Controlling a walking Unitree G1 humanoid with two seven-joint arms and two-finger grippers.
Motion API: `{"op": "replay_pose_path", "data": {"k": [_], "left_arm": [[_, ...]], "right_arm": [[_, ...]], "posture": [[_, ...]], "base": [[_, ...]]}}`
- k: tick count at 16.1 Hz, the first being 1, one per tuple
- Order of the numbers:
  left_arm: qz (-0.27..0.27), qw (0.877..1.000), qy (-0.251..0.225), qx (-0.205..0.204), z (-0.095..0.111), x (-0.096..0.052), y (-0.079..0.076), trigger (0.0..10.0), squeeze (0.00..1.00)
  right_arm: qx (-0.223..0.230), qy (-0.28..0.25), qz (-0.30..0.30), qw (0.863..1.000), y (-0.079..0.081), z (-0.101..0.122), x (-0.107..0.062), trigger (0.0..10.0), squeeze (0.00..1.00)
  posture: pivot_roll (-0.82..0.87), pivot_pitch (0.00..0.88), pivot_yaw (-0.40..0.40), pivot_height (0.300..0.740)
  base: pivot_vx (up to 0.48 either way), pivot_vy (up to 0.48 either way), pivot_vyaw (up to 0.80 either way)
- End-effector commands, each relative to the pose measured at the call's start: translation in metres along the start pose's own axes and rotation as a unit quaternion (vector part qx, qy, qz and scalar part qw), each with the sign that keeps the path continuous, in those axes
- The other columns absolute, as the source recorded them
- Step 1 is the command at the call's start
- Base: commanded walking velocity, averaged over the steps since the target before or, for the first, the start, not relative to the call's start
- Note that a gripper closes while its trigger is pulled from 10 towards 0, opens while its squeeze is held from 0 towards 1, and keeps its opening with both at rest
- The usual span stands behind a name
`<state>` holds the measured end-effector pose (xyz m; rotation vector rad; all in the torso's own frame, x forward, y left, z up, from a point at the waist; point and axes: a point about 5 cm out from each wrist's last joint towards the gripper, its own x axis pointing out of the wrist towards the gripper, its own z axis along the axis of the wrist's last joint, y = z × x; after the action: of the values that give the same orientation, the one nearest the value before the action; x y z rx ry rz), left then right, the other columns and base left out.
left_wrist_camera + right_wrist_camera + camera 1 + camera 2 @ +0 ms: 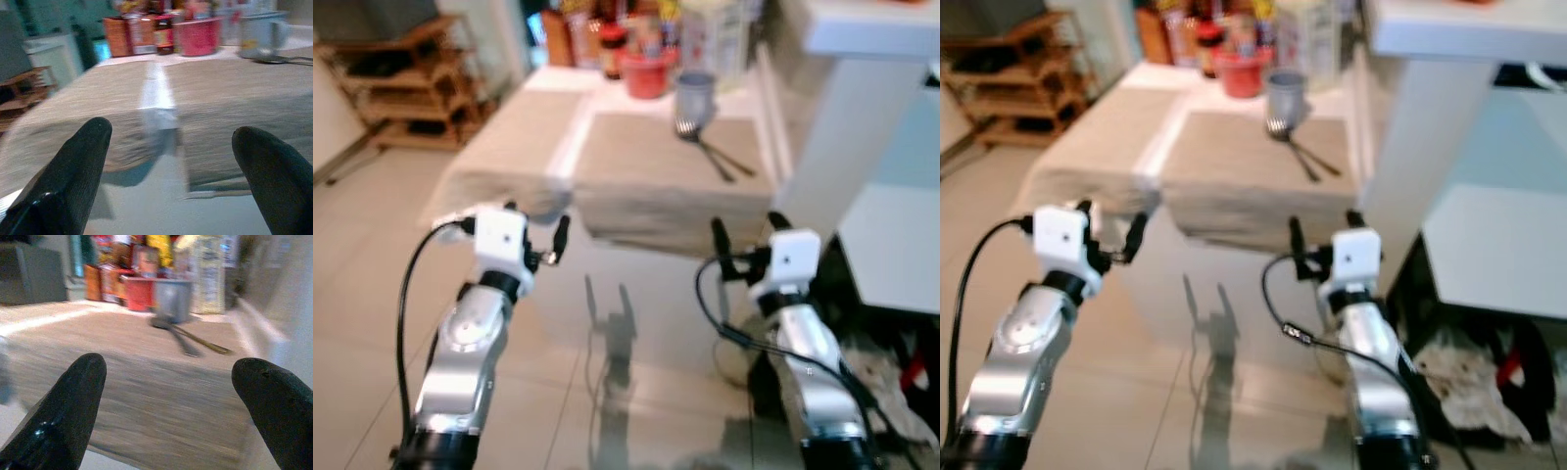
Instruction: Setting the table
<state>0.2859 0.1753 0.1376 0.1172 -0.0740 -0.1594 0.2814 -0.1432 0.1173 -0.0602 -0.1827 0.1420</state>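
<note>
A white table (pixel 576 147) stands ahead with two beige placemats, one on the left (pixel 514 137) and one on the right (pixel 656 166). On the right mat's far part lie a fork and another piece of cutlery (pixel 710 152), next to a grey cup (pixel 695 95). A red bowl (pixel 646 73) sits behind them. My left gripper (pixel 536 227) is open, held just short of the table's near edge. My right gripper (pixel 747 235) is open too, in front of the right mat's edge. Both hold nothing.
Bottles, boxes and jars (pixel 607 29) crowd the table's far end. A white counter (pixel 871 59) rises close on the right, with a lower white surface (pixel 896 245) beneath it. A wooden shelf rack (pixel 406 83) stands at the far left. Tiled floor (pixel 362 323) lies below.
</note>
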Motion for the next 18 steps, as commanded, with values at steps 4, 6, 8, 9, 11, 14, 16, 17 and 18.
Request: {"op": "replay_pose_path", "data": {"k": [4,6,8,9,11,14,16,17,18], "left_arm": [[-0.018,1.0,0.003,-0.005,0.003,0.009,0.005,10.0,0.0],[-0.028,1.0,0.006,-0.008,0.003,0.012,0.003,10.0,0.0],[-0.055,0.998,0.011,-0.019,-0.001,0.017,-0.009,10.0,0.0],[-0.059,0.998,0.013,-0.033,-0.002,0.02,-0.012,10.0,0.0],[-0.064,0.996,0.013,-0.057,-0.005,0.028,-0.018,10.0,0.0],[-0.074,0.995,0.006,-0.068,-0.006,0.032,-0.023,10.0,0.0],[-0.077,0.995,0.004,-0.067,-0.007,0.034,-0.025,10.0,0.0],[-0.078,0.995,0.003,-0.068,-0.006,0.035,-0.025,10.0,0.0],[-0.08,0.995,-0.002,-0.066,-0.004,0.035,-0.024,10.0,0.0]], "right_arm": [[-0.002,0.01,-0.013,1.0,-0.006,0.001,-0.004,10.0,0.0],[-0.003,0.013,-0.016,1.0,-0.006,0.0,-0.007,10.0,0.0],[-0.008,0.021,-0.024,0.999,-0.009,-0.002,-0.013,10.0,0.0],[-0.011,0.022,-0.028,0.999,-0.01,-0.002,-0.015,10.0,0.0],[-0.019,0.021,-0.035,0.999,-0.015,0.0,-0.018,10.0,0.0],[-0.023,0.021,-0.039,0.999,-0.018,0.001,-0.019,10.0,0.0],[-0.025,0.02,-0.042,0.999,-0.018,0.002,-0.019,10.0,0.0],[-0.025,0.02,-0.042,0.999,-0.018,0.002,-0.018,10.0,0.0],[-0.024,0.022,-0.041,0.999,-0.016,0.001,-0.018,10.0,0.0]], "posture": [[-0.12,0.0,0.087,0.74],[-0.12,0.0,0.096,0.74],[-0.16,0.0,0.113,0.74],[-0.17,0.0,0.118,0.74],[-0.21,0.0,0.119,0.74],[-0.23,0.0,0.121,0.74],[-0.24,0.0,0.125,0.74],[-0.23,0.0,0.128,0.74],[-0.23,0.0,0.129,0.74]], "base": [[0.0,0.0,0.0],[0.0,0.0,0.0],[0.0,0.0,0.0],[0.0,0.0,0.0],[0.0,0.0,0.0],[0.0,0.0,0.0],[0.0,0.0,0.0],[0.0,0.0,0.0],[0.0,0.0,0.0]]}}
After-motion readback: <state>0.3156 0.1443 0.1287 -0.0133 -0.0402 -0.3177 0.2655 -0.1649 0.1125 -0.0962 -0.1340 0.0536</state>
